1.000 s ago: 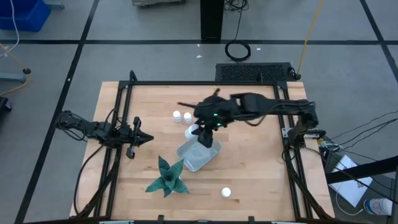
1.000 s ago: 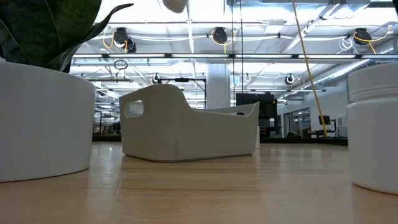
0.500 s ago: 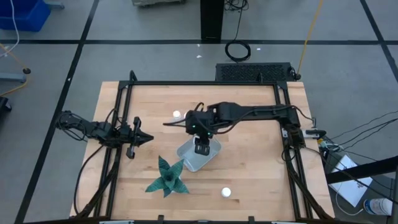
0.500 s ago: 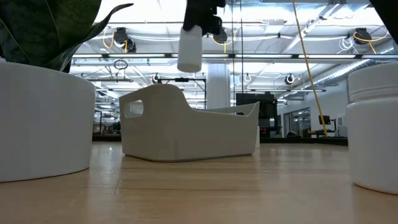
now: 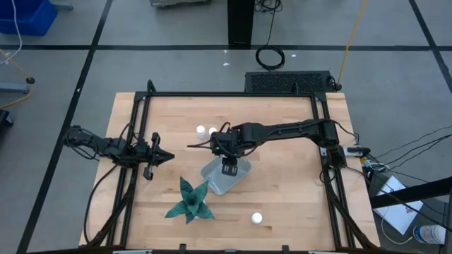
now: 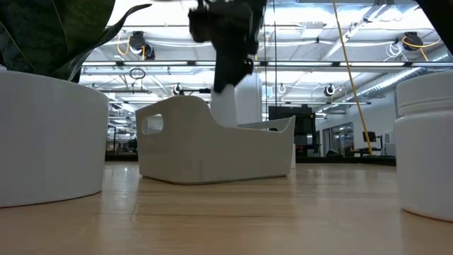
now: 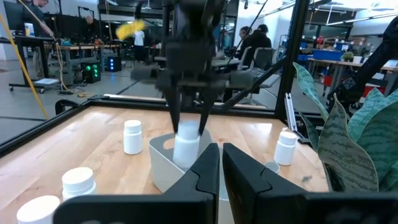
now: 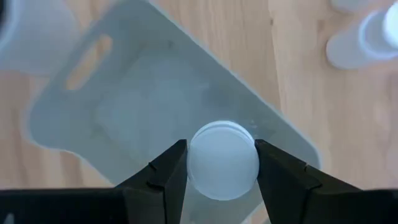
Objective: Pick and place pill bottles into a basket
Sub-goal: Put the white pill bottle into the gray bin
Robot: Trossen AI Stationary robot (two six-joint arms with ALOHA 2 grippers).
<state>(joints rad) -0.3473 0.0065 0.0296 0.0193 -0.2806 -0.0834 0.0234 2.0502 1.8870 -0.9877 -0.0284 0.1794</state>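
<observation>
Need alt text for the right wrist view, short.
Looking straight down, the right gripper holds a small white cylindrical pill bottle by its cap between dark jaws, over the opaque pale grey rectangular basket on the light wooden table. Another white bottle stands on the wood outside the basket.

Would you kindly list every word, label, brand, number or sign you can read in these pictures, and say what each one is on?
None can be read.
Pill bottle held in the right hand over the basket: plain white cap and side, no label showing.
Other pill bottles on the table: plain white, no print visible.
Basket: no marking.
Room behind the table: any signs or screens are too small or blurred to read.
</observation>
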